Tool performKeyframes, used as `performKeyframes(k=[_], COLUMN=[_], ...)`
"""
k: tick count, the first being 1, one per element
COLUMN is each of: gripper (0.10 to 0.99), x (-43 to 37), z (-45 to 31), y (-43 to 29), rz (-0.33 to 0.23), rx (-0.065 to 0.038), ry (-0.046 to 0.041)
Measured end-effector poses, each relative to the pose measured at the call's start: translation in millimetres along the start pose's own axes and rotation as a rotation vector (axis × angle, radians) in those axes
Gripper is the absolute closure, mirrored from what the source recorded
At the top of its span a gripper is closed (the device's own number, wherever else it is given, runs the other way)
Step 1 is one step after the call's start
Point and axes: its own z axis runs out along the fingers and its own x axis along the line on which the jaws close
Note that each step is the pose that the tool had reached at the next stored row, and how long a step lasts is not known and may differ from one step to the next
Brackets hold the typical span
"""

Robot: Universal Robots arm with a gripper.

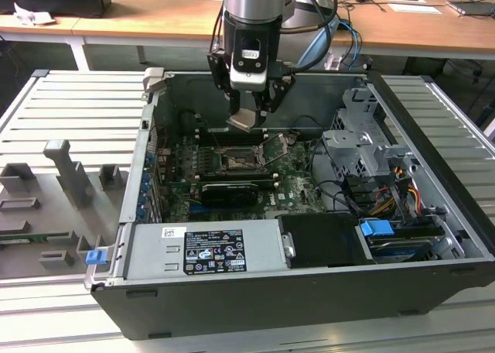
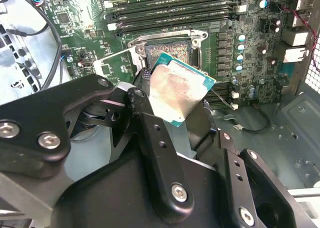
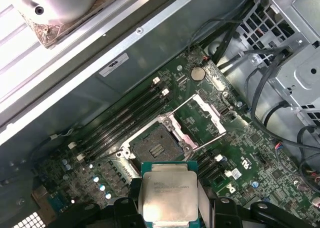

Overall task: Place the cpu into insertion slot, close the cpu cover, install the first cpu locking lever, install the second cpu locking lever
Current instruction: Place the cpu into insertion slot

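Observation:
My gripper [image 1: 247, 111] is shut on the cpu [image 1: 243, 121], a flat square chip with a pale silvery face, and holds it tilted above the motherboard. In both wrist views the cpu [image 2: 177, 90] [image 3: 167, 195] sits between the black fingers [image 2: 146, 119] [image 3: 123, 209]. The insertion slot [image 1: 236, 162] [image 2: 167, 50] [image 3: 152, 147], a dark square socket with a metal rim, lies bare just below and beyond the chip. The cpu cover [image 3: 200, 119] [image 2: 116, 62], a silvery frame plate, stands swung open beside the slot.
The open computer case [image 1: 433, 214] surrounds the board. Long black memory slots [image 3: 125, 119] run beside the socket. A grey power supply [image 1: 205, 245] sits at the front, and a drive cage [image 1: 363, 140] with cables is at the exterior view's right. Grey fixtures [image 1: 69, 175] stand outside the case.

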Motion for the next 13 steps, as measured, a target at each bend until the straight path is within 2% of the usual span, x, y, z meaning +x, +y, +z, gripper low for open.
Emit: performKeyframes(k=[13], gripper=[0.557], x=[-0.1], z=[3.6], y=[-0.3], rz=[0.06], rx=[0.0], ry=[-0.0032])
